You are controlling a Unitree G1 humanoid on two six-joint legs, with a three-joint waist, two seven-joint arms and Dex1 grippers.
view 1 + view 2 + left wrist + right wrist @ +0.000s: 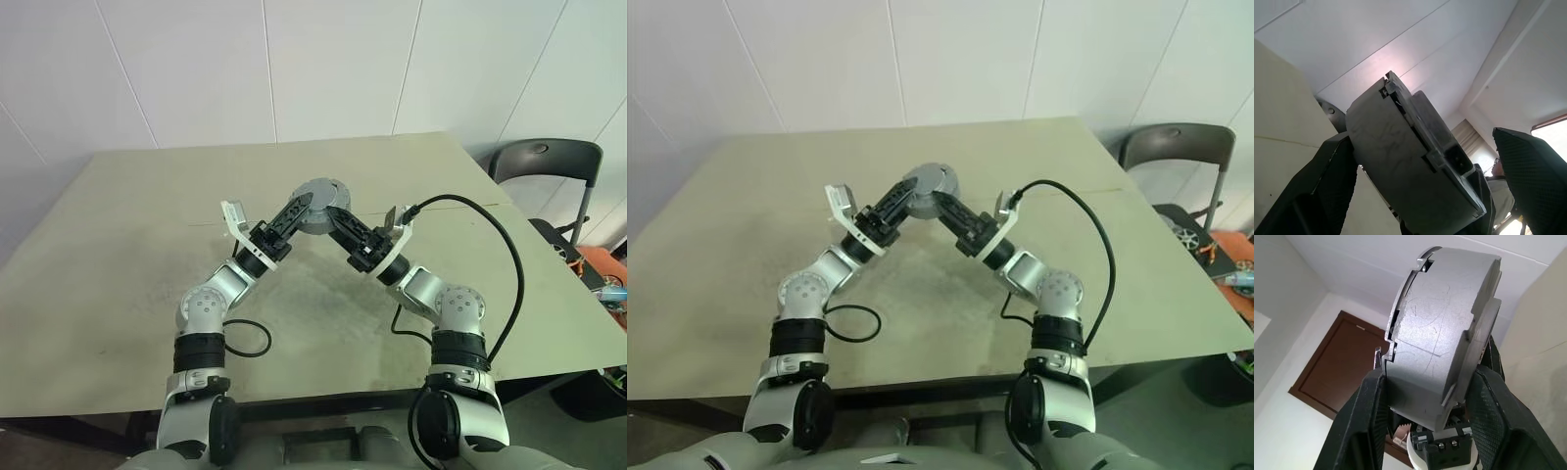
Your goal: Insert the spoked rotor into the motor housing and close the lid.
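Two robot arms reach up over big greenish table, meeting in middle. Between them, round grey motor housing, held up above table. Right gripper has black fingers on housing's lower right side. Left gripper sits at its left side. Black cable loops from right arm. Dark chair stands past table's right corner. White wall behind.

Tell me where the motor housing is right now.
The motor housing is held up over the middle of the table, clamped in the right gripper, with the open left gripper beside it.
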